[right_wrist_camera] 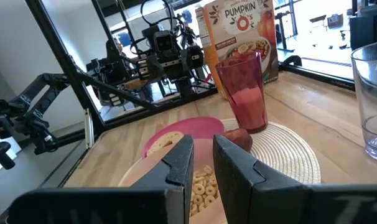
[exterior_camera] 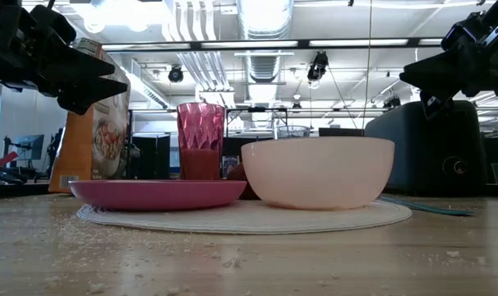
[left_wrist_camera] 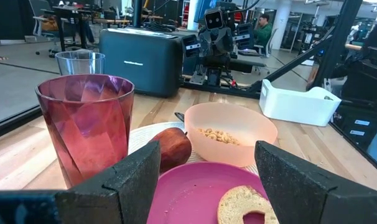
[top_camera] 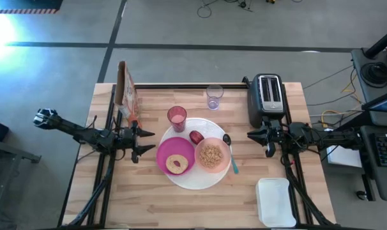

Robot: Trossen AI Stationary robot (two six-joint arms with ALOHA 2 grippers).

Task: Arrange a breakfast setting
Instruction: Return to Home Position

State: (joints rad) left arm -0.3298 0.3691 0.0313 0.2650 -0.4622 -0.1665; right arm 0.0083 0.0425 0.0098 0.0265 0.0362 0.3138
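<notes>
1. The setting looks complete. A large round white woven mat (top_camera: 200, 180) lies mid-bench and carries a shallow magenta bowl (top_camera: 165, 148) with a round bread ring (top_camera: 176, 164) in it. Just beside that is a peach bowl (top_camera: 212, 155) of cereal hoops.
2. A small dark-red fruit (top_camera: 197, 137) sits on the mat behind the gap between the two bowls. A pink translucent faceted tumbler (top_camera: 177, 118) stands at the mat's far edge, and a clear cup (top_camera: 214, 96) stands apart beyond it, off the mat. A teal-handled spoon (top_camera: 232, 158) lies just beside the peach bowl, on the right arm's side.
3. The left gripper (top_camera: 147, 142) hangs just beside the magenta bowl, raised off the bench, its fingers wide apart and empty. The right gripper (top_camera: 252, 134) hangs near the spoon, in front of the black-and-silver toaster (top_camera: 268, 96), its fingers narrowly parted and holding nothing.
4. Judging from this, only the retreat to rest is left, so the main risk is disturbing what is laid out.
5. If the left arm swings sideways rather than straight back, its spread fingers could clip the tall tumbler or the orange cereal box (top_camera: 126, 96) and tip either one.
6. If the right arm dips as it folds, it could catch the spoon and drag it off the mat; if it turns towards the toaster, it could knock it
</notes>
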